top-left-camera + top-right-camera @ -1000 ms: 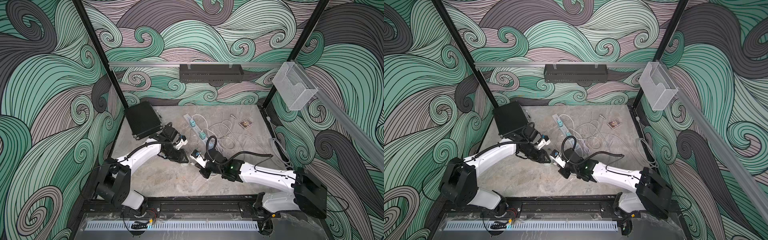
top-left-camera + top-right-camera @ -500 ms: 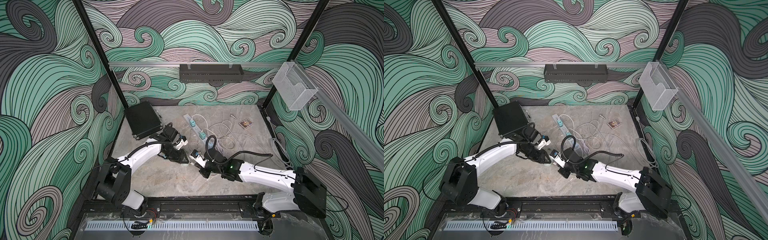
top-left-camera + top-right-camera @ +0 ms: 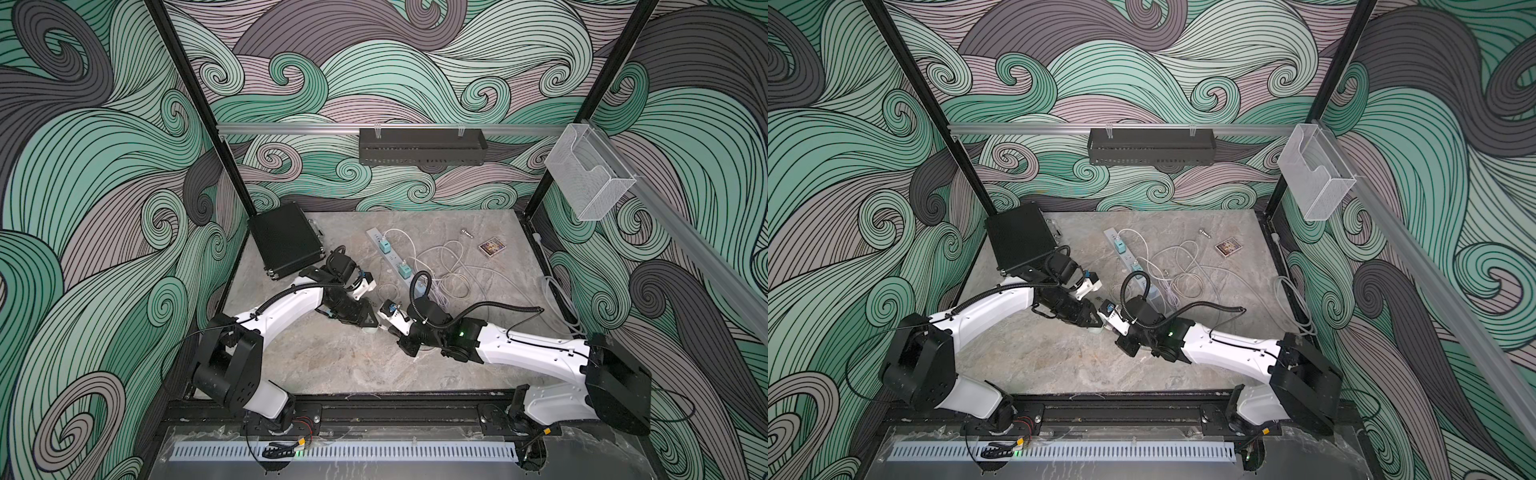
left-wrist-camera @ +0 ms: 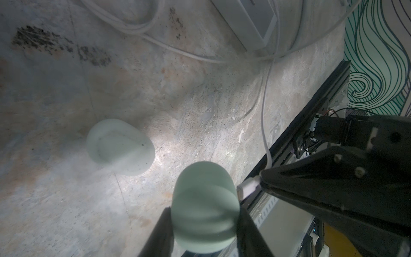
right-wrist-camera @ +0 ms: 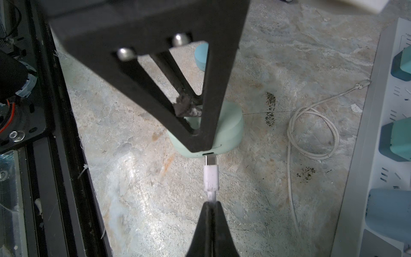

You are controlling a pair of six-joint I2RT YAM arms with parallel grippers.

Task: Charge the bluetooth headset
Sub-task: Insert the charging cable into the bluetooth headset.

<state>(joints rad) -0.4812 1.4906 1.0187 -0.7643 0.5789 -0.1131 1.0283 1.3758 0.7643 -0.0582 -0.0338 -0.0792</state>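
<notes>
Right arm: low and stretched, in from 4 o'clock; right pincer (image 5: 211, 205) clamped tight on the tail of the white plug (image 5: 211, 175).
Left arm: in from 8 o'clock, wrist tipped down; left pincer (image 4: 203, 231) grips the mint headset case (image 5: 230, 131) by its sides, mid bench (image 3: 332, 365).
Gap: metal tip lined up, just shy of the port (image 5: 209, 154).
Handling: case looks light, smooth, probably slippery; cable limp, so hold the stiff plug.
Far: power strip (image 3: 392, 259) at 12 o'clock.

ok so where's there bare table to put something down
Biggest bare patch: the front of the table, between the left arm, the right arm and the front rail. A narrower strip lies along the back edge, behind the power strip. The middle is crowded with loose cables.
</notes>
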